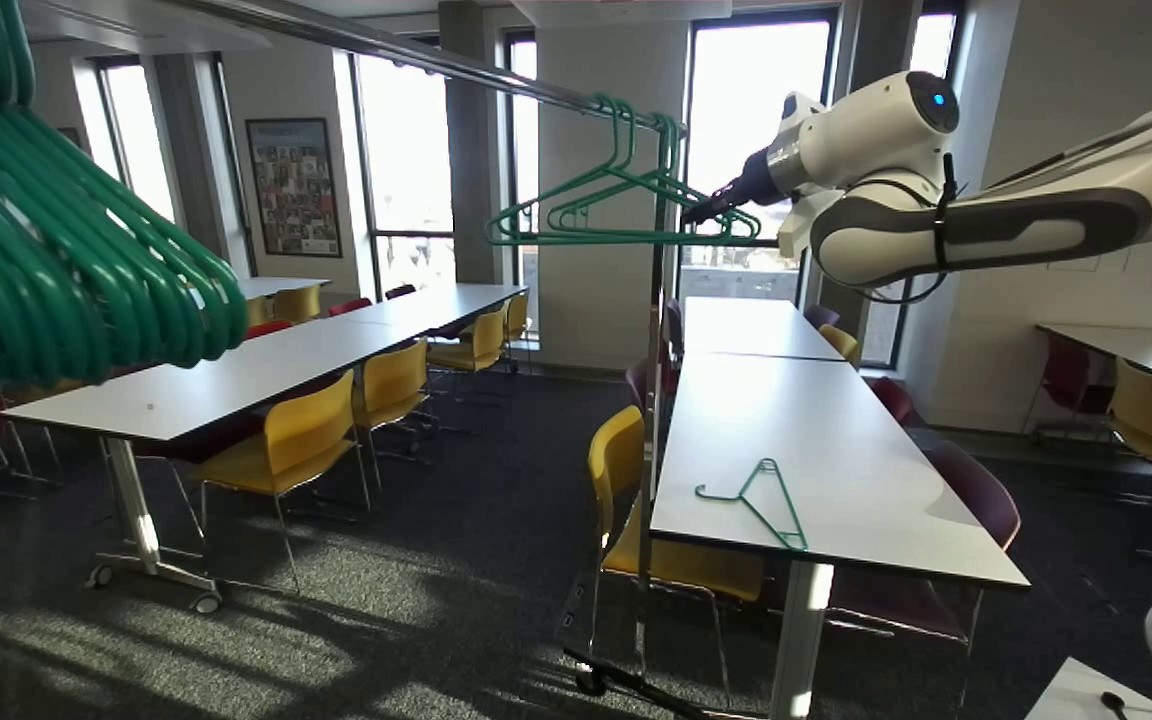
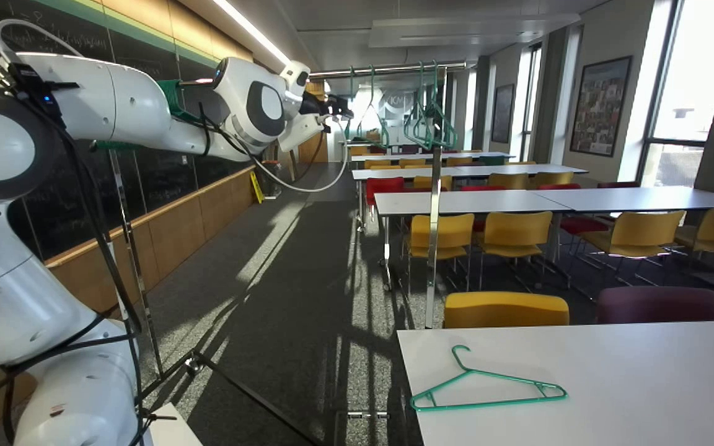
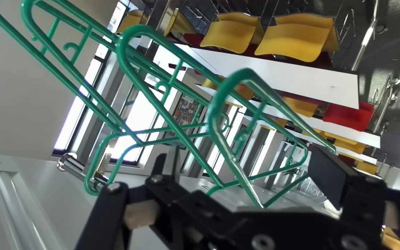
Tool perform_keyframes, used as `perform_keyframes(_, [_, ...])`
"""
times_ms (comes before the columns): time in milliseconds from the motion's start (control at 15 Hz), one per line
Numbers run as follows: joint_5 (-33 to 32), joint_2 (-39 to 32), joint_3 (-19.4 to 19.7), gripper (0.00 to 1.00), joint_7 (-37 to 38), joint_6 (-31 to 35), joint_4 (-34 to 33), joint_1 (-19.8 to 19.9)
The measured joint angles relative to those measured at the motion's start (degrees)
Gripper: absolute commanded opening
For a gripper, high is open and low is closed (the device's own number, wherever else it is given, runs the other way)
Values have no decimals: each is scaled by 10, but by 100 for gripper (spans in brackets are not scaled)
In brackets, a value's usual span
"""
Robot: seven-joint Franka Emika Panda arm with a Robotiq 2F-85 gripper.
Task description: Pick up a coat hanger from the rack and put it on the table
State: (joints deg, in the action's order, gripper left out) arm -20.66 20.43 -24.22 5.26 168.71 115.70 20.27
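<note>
Several thin green coat hangers (image 1: 586, 239) hang near the end of the rack's metal rail (image 1: 496, 77); they also show in an exterior view (image 2: 371, 87). One more green hanger (image 1: 789, 505) lies flat on the white table (image 1: 836, 430), near its edge (image 2: 487, 406). My gripper (image 1: 696, 212) is up at the hanging hangers, beside their lower corner. In the wrist view the gripper (image 3: 247, 156) has its fingers wide apart. The nearest hanger (image 3: 234, 159) shows between and beyond the fingers; I cannot tell whether it touches them. Its hook is partly hidden behind the gripper body.
A thick bunch of broad teal hangers (image 1: 86, 250) hangs at the rail's other end. The rack's slim upright (image 2: 434, 248) stands beside the table. A yellow chair (image 1: 621, 460) is at the table's side. Another long table (image 1: 336, 350) stands further off.
</note>
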Motion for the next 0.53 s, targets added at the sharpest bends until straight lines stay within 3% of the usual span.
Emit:
perform_keyframes(67, [1,-5,10,100,-9,0,-2,-5])
perform_keyframes(133, [1,-11,28,90,-19,0,-4,-22])
perform_keyframes(200, [5,-19,53,72,-29,0,-5,-51])
perform_keyframes(533, [154,-53,146,36,-178,0,-5,-192])
